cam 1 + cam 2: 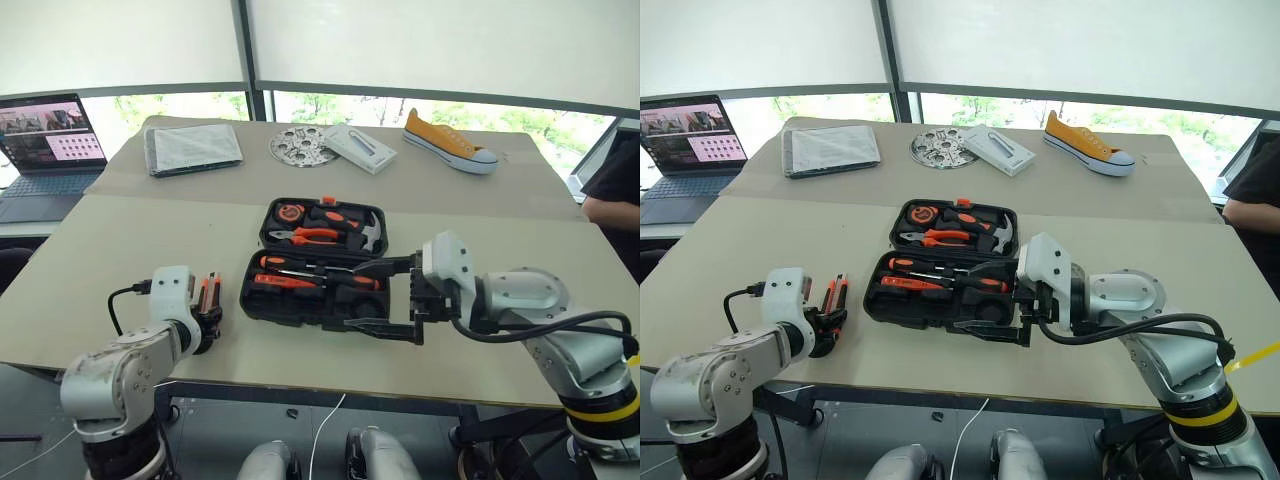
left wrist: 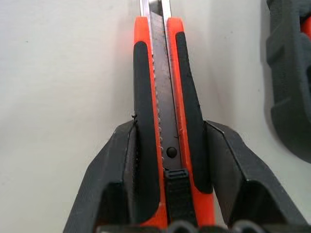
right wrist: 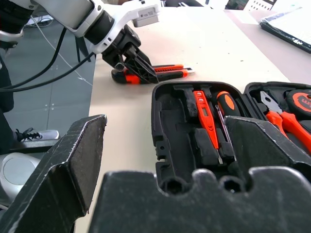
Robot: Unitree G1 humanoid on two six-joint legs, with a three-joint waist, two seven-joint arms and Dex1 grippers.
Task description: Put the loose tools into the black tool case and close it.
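The left hand [image 2: 167, 194] is closing its two black fingers around the utility knife [image 2: 165, 111] lying on the table [image 1: 120, 260] beside the open tool case [image 1: 300, 300], which is holding screwdrivers [image 1: 320, 283]. The right hand [image 1: 385, 297] is hovering wide open, empty, over the case.

Beige table [image 1: 120, 250] under wide windows [image 1: 330, 105] — white blinds [image 1: 430, 40] lowered (greenery outside), grey floor [image 3: 58, 92]

Knife [image 2: 167, 116] tip cut off by wrist view edge, rear hidden between left gripper's fingers [image 2: 116, 179]. Case [image 2: 291, 77] cropped at the side. Tape roll too small to tell.
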